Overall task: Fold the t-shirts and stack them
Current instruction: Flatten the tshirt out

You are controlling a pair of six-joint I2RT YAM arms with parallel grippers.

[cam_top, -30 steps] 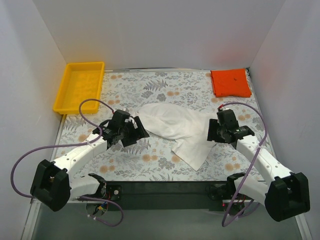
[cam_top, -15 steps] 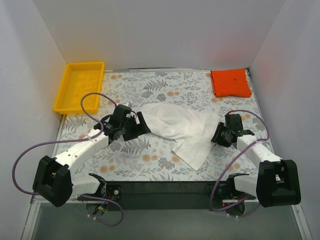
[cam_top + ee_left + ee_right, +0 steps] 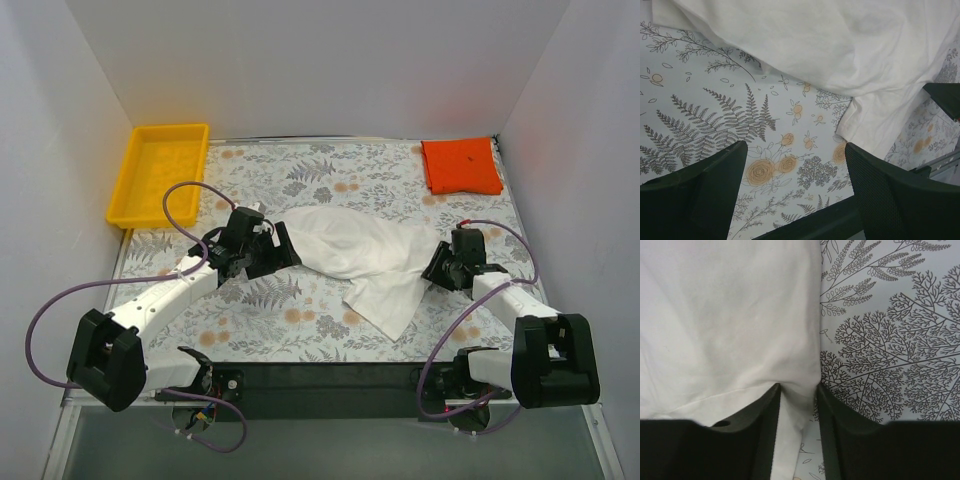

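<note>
The white t-shirt [image 3: 350,250] lies crumpled in the middle of the floral table, with no print showing. It also shows in the left wrist view [image 3: 840,40] and the right wrist view [image 3: 715,315]. The orange-red t-shirt [image 3: 461,166] lies folded square at the far right corner. My left gripper [image 3: 285,250] is open and empty, raised over the table by the white shirt's left edge [image 3: 796,145]. My right gripper [image 3: 432,268] is low at the shirt's right edge, its jaws narrowed on a bunched fold of white cloth [image 3: 797,387].
A yellow plastic tray [image 3: 170,128] stands at the far left corner. White walls close in the table on three sides. Purple cables loop from both arms.
My right arm has dropped low and pulled back to the white shirt's right edge, the jaws now around the cloth. My left gripper has shifted slightly toward the shirt's left edge.
</note>
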